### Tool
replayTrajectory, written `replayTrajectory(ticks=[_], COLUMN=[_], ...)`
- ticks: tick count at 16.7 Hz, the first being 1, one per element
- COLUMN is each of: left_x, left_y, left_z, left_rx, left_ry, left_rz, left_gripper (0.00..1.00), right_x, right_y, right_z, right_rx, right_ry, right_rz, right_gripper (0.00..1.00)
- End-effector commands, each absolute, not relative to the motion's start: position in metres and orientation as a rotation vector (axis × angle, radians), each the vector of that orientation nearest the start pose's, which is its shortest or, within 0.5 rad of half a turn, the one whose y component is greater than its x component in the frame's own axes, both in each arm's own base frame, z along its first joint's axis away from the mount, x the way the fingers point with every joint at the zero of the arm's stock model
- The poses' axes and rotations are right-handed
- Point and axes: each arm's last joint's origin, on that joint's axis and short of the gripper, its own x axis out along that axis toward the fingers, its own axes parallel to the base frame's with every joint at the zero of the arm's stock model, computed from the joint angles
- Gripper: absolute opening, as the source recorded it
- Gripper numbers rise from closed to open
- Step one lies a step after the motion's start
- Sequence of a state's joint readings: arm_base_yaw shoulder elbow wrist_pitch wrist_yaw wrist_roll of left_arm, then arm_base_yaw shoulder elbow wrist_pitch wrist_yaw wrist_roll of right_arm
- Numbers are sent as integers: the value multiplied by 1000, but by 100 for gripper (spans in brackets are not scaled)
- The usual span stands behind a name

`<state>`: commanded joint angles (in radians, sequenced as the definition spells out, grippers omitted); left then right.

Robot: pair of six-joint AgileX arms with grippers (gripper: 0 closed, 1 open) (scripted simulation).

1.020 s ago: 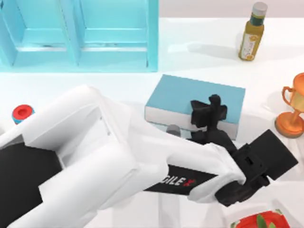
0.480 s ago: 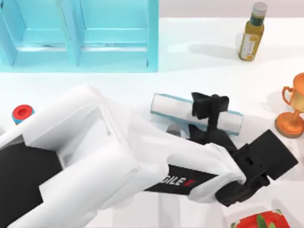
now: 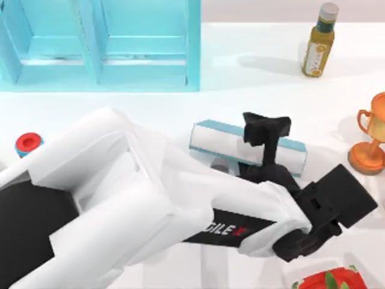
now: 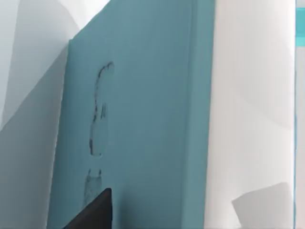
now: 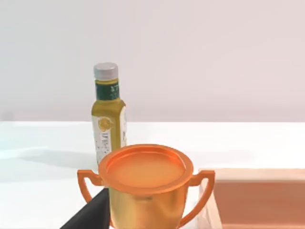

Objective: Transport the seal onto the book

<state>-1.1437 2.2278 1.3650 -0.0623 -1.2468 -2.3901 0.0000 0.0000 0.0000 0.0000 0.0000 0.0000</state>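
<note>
Left gripper [image 3: 265,133] sits at the book [image 3: 224,144], which is tipped up on edge, white pages facing up; whether the fingers are spread or pinching I cannot tell. The seal cannot be made out, so placement looks unfinished. One second ago the book lay flat, teal cover up. Trophy [image 3: 372,141] stands to the right.
</note>
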Motion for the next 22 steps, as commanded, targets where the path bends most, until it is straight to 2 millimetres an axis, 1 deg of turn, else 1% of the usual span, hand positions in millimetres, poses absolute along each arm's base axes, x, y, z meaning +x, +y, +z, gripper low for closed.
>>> replayTrajectory(ticks=[2,4,7,9,11,13,15,17,22], left_x=[208,193,157,131,108,90,78,70,63], left_y=[-387,-395,-407,-410,-409,-403,-397,-390,-382], left_z=[102,114,142,160,173,180,178,168,127], left_rx=[-1514,-1548,-1617,-1655,-1676,-1675,-1656,-1623,-1536], left_ry=[35,78,167,214,238,235,208,164,53], left_rz=[384,362,329,325,338,359,382,399,400], left_gripper=[100,100,100,100,100,100,100,100,100], right_x=[106,106,106,106,106,106,106,106,106], right_y=[-1,-1,-1,-1,-1,-1,-1,-1,-1], right_z=[160,160,160,160,160,160,160,160,160], right_rx=[0,0,0,0,0,0,0,0,0], right_ry=[0,0,0,0,0,0,0,0,0], right_rz=[0,0,0,0,0,0,0,0,0], right_gripper=[100,100,100,100,100,100,100,100,100])
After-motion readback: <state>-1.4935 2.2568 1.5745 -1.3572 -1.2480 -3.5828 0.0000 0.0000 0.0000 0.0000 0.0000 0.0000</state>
